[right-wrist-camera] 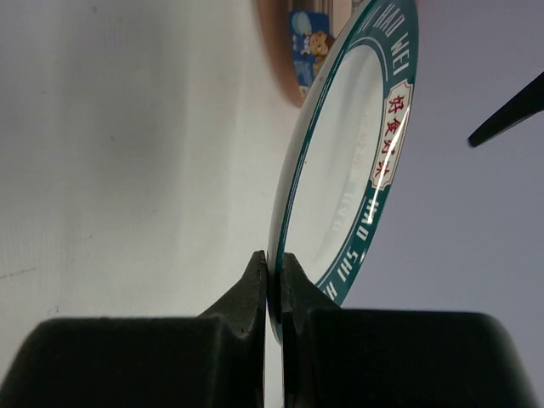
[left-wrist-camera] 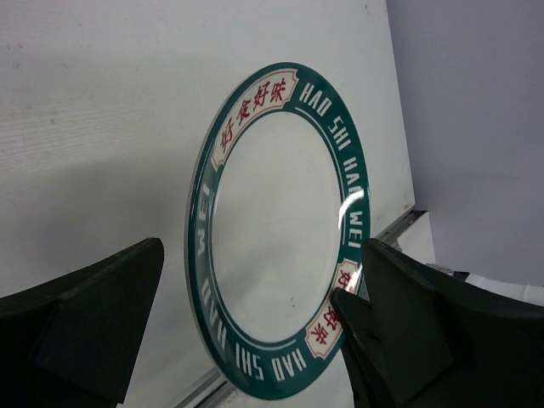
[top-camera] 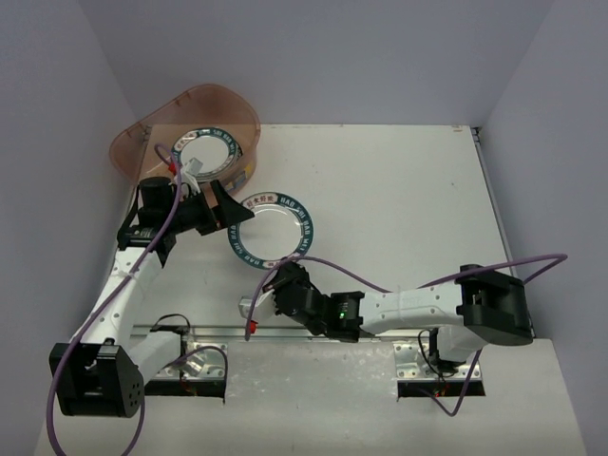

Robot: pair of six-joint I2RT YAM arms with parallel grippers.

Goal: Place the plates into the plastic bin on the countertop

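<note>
The right gripper (right-wrist-camera: 272, 276) pinches the near rim of the round white teal-rimmed plate (top-camera: 275, 228), toward the worktop's left edge. The left gripper (top-camera: 220, 211) is spread wide at the plate's left rim.

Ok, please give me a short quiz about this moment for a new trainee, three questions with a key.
1. True or false: the left end effector is shut.
2. What grips the teal-rimmed plate by its rim? A) left end effector B) right end effector C) nothing
3. Where does the other plate lie?
Key: 1 false, it is open. 2 B. 3 in the bin.
</note>
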